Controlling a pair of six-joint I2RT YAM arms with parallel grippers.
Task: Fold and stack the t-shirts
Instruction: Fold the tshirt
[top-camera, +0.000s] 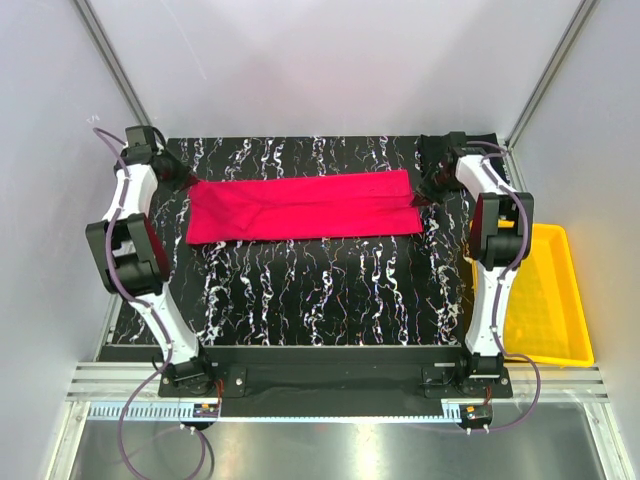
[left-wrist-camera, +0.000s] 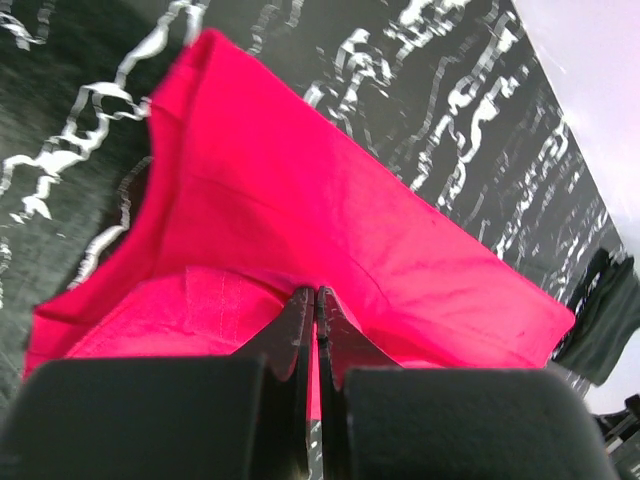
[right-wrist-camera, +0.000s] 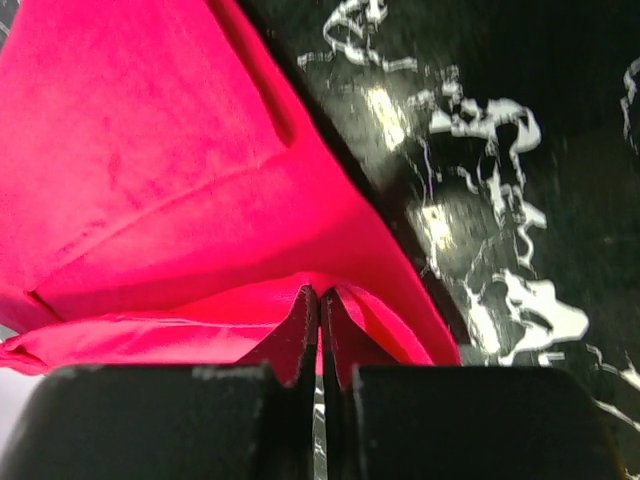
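The red t-shirt (top-camera: 300, 205) lies folded into a long band across the far half of the black, white-veined table, pulled flat between both arms. My left gripper (top-camera: 187, 183) is shut on its left end. In the left wrist view the jaws (left-wrist-camera: 316, 292) pinch a fold of the red cloth (left-wrist-camera: 300, 190). At the band's right end my right gripper (top-camera: 415, 200) is also shut, and its wrist view shows the tips (right-wrist-camera: 320, 292) clamped on the red cloth (right-wrist-camera: 150, 180). The black t-shirt (top-camera: 432, 150) is a dark heap at the far right corner, also seen in the left wrist view (left-wrist-camera: 610, 310).
A yellow plastic tray (top-camera: 545, 300) sits off the table's right edge, beside the right arm. White walls with metal rails close in the back and both sides. The near half of the tabletop (top-camera: 320, 290) holds nothing.
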